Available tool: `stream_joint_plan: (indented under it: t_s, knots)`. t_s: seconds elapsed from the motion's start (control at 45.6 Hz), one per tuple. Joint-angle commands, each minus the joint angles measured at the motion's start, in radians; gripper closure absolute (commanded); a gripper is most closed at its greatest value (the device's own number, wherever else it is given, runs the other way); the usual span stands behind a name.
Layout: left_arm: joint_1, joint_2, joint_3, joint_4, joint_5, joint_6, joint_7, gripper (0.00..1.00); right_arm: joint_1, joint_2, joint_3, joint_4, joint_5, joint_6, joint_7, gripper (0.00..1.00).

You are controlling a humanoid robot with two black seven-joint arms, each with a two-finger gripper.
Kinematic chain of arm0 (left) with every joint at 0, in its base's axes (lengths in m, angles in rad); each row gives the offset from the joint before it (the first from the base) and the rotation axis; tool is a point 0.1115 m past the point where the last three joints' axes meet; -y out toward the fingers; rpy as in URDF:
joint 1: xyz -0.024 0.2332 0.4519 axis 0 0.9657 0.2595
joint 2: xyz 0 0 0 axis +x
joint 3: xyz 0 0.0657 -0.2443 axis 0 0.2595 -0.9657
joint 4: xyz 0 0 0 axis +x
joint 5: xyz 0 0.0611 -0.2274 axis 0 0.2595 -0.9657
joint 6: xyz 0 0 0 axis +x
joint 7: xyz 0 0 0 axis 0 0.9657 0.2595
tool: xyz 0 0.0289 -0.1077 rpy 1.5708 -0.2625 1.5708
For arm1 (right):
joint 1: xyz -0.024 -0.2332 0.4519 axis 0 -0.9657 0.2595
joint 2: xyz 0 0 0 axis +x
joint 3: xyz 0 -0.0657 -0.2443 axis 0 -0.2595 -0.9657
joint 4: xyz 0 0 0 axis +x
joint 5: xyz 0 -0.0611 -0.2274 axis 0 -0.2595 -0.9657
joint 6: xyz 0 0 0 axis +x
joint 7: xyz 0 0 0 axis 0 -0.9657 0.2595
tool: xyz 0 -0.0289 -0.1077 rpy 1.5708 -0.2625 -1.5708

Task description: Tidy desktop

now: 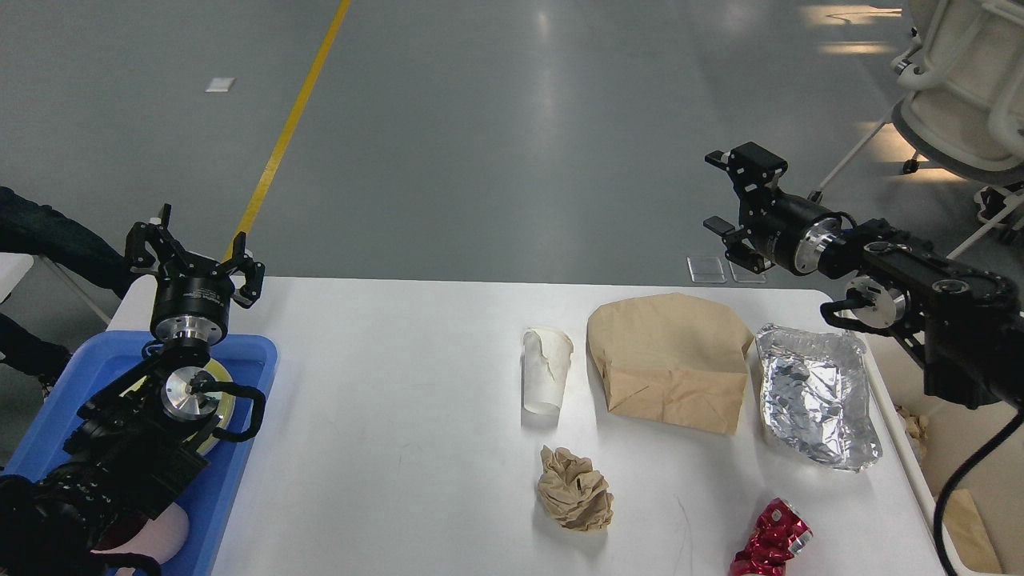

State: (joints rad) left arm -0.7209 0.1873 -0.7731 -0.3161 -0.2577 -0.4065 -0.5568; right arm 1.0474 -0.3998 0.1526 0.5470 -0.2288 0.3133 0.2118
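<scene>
The white desktop (384, 384) fills the lower view. On its right half are a dented white paper cup (546, 372), a flattened brown paper bag (668, 360), a crumpled foil tray (816, 404), a brown paper ball (574, 488) and a crushed red can (770, 544) at the front edge. My left gripper (200, 236) is open and empty above the far left corner of the desktop. My right gripper (714, 192) is open and empty. It is raised beyond the far right edge and points left, above and behind the bag.
A blue tray (248, 376) lies at the left edge under my left arm and holds a yellow-rimmed dish (222, 400). A cream bin (960, 448) with paper scraps stands beside the right edge. A white chair (960, 96) stands on the floor at the far right.
</scene>
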Motion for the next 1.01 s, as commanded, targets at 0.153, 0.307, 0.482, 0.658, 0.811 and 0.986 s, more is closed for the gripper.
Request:
stream_joint_plan:
  t_s: [0.153, 0.307, 0.482, 0.658, 0.811, 0.986]
  knots:
    - [0.000, 0.001, 0.000, 0.000, 0.002, 0.000, 0.000, 0.04, 0.258, 0.036, -0.603, 0.028, 0.013, -0.013, -0.183, 0.00]
    - [0.000, 0.001, 0.000, 0.000, 0.000, 0.000, 0.000, 0.04, 0.367, 0.068, -0.810, 0.039, 0.011, 0.004, -0.181, 0.00]
    - [0.000, 0.000, 0.000, -0.001, 0.000, 0.000, 0.000, 0.04, 0.522, 0.136, -1.073, 0.178, 0.013, 0.033, -0.181, 0.00]
    - [0.000, 0.000, 0.000, -0.001, 0.000, 0.000, 0.000, 0.04, 0.675, 0.160, -1.159, 0.323, 0.013, 0.228, -0.181, 0.00]
    - [0.000, 0.000, 0.000, -0.001, 0.000, 0.000, 0.000, 0.04, 0.766, 0.193, -1.186, 0.343, 0.006, 0.438, -0.183, 0.00]
    - [0.000, 0.001, 0.000, -0.001, 0.000, 0.000, 0.000, 0.04, 0.942, 0.211, -1.271, 0.445, 0.009, 0.558, -0.181, 0.00]
